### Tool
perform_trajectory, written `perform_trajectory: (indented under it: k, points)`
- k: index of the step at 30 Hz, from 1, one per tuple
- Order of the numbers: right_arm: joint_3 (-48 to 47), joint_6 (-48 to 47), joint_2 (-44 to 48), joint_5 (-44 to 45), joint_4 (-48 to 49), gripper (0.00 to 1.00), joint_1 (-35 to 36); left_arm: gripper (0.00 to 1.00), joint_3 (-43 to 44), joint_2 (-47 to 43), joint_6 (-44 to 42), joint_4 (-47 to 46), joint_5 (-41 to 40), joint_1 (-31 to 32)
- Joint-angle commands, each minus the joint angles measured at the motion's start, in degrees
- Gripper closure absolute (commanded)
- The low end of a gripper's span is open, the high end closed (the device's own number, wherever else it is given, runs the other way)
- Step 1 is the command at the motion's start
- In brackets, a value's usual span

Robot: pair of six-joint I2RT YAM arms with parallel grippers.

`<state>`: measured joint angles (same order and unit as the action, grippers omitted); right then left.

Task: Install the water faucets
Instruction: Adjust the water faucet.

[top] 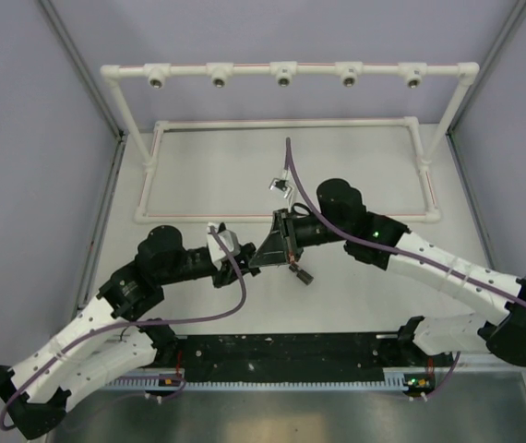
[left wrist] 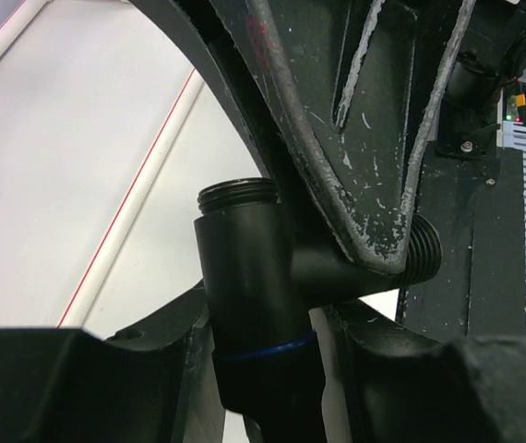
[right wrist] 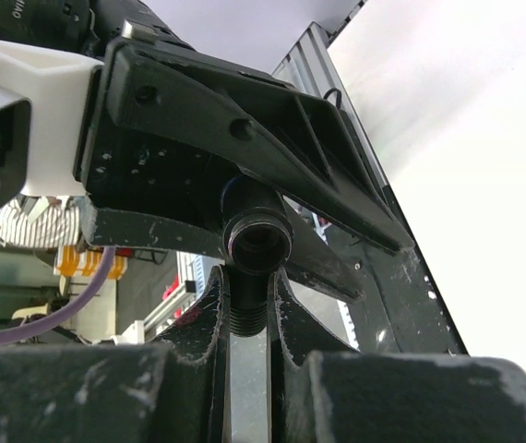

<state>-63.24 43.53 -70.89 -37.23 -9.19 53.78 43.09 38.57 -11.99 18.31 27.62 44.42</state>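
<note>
We see the black T-shaped threaded plastic faucet [left wrist: 252, 295] over the tabletop's middle, a bit toward the near edge, with the left gripper [left wrist: 263, 374] open around its barrel and the right gripper [right wrist: 247, 323] clamped on its threaded side stub.

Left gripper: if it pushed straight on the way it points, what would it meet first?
The right gripper, directly ahead: it grips the side branch of the same black faucet the left gripper is open around, leaving no free travel.

No lettering, label or number is legible anywhere.
</note>
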Motion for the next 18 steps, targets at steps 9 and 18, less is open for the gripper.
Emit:
perform_trajectory:
  k: [9, 18]
  points:
    - [-4.43, -0.02, -2.67, 0.32, 4.45, 1.0, 1.5, 0.59, 2.79, 0.81, -0.76, -3.45, 2.09, 2.16]
    - [-2.5, -0.37, -1.97, 0.23, 4.44, 1.0, 1.77, 1.0, 2.09, 0.2, 2.4, -6.78, -0.89, 2.16]
